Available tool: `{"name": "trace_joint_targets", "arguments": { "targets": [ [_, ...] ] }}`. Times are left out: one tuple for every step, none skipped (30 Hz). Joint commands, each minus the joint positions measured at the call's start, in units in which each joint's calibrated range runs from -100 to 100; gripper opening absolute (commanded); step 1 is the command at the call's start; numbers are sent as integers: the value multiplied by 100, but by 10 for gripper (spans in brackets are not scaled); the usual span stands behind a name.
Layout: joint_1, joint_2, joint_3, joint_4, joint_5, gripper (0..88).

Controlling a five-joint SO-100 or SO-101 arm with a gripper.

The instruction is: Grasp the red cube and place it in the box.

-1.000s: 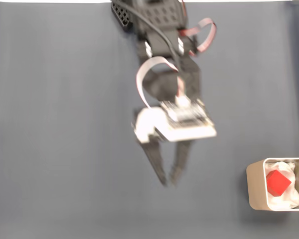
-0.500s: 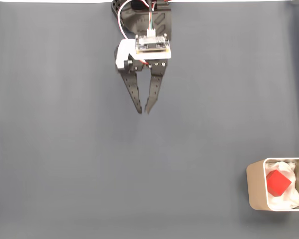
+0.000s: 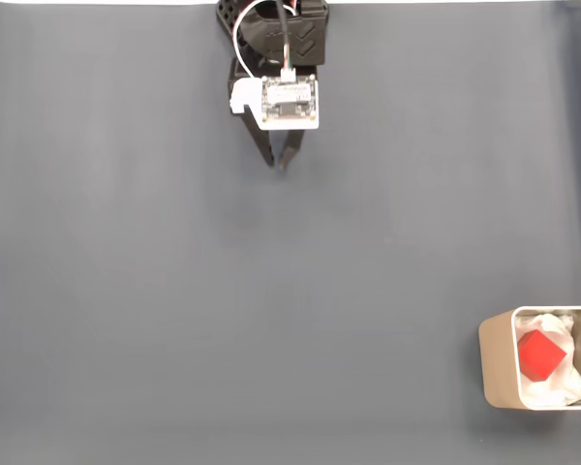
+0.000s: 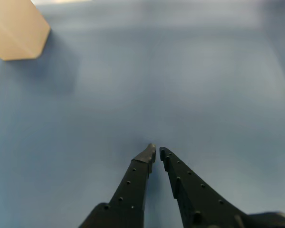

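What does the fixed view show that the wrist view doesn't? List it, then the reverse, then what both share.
Fixed view alone: the red cube lying on crumpled white lining inside the box, at the lower right, far from the arm. Wrist view alone: the end effector close up, its tips nearly touching with nothing between. Both: the end effector, the box and the dark blue table cover.

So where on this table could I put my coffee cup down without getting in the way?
Almost anywhere on the dark mat: the whole left side and middle, from below the fingers at the top edge down to the bottom, is bare. The one crowded spot is the lower right corner, where the box holds the red cube.
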Motion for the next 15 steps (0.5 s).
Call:
{"name": "trace_joint_targets", "arguments": {
  "targets": [
    [17,-61,45,818,34,0],
    [17,-61,45,941,54,0],
    [17,-61,45,1031,34,0],
    [17,-61,45,1122,29,0],
    [17,-61,45,1236,29,0],
    [17,-61,45,1359,34,0],
    [10,-61,45,1417,0,0],
    [10,-61,45,1417,-10,0],
    [10,-61,45,1417,-10,0],
    [10,-61,45,1417,-10,0],
    [17,-61,45,1417,-10,0],
    [17,-61,45,1417,-10,0],
    [24,-61,45,1417,-20,0],
    [24,-61,45,1417,-20,0],
    [24,-61,45,1417,-5,0]
  ]
}}
